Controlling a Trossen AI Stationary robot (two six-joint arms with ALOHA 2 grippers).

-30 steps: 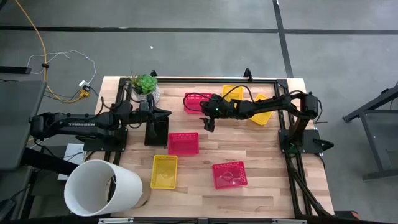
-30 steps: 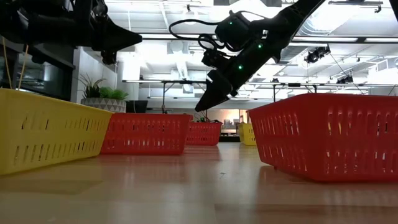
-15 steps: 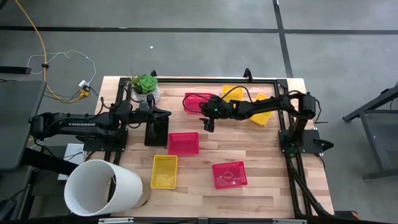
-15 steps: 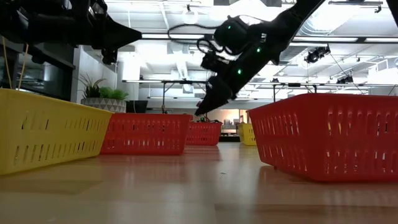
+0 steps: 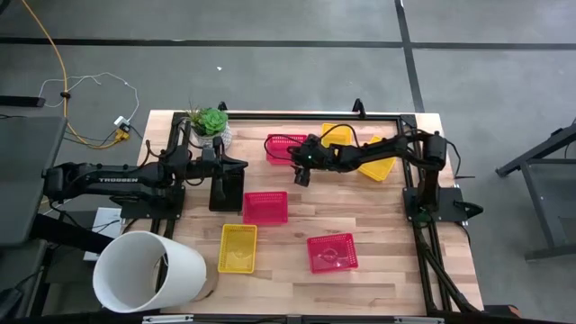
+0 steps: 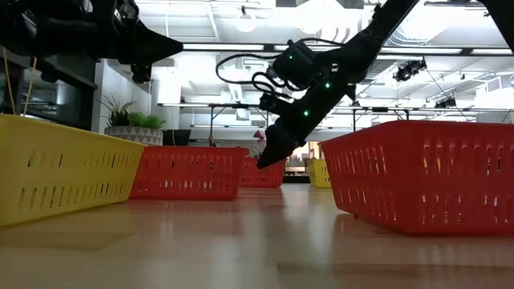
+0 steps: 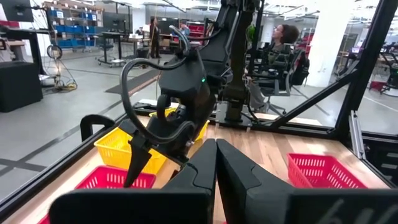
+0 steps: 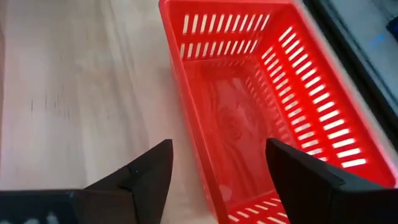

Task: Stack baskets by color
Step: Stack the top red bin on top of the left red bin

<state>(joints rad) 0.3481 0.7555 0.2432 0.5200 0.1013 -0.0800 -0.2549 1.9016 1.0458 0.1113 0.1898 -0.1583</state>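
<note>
A pink-red basket (image 5: 284,147) (image 8: 261,93) stands on its base at the table's far middle. My right gripper (image 5: 301,173) (image 8: 217,144) hangs open just above its near end, fingers slanting down, one on either side of a long wall, touching nothing. In the low view the right gripper (image 6: 270,157) hovers over that basket (image 6: 265,172). Two more pink-red baskets (image 5: 265,207) (image 5: 331,252), a yellow basket (image 5: 238,247) and a black basket (image 5: 227,191) stand toward the near side. Two yellow baskets (image 5: 337,135) (image 5: 382,160) lie under the right arm. My left gripper (image 5: 241,164) (image 7: 216,152) is shut, level, above the black basket.
A large white bucket (image 5: 148,270) lies at the near left corner. A potted green plant (image 5: 210,121) stands at the far left. A black frame (image 5: 310,114) runs along the table's far edge and sides. Bare wood shows between the baskets at centre right.
My right gripper has sunk and tipped further down toward the far pink-red basket, shifting slightly toward the table's far edge; its tips now hang just over the basket. The left arm and all baskets have stayed put.
</note>
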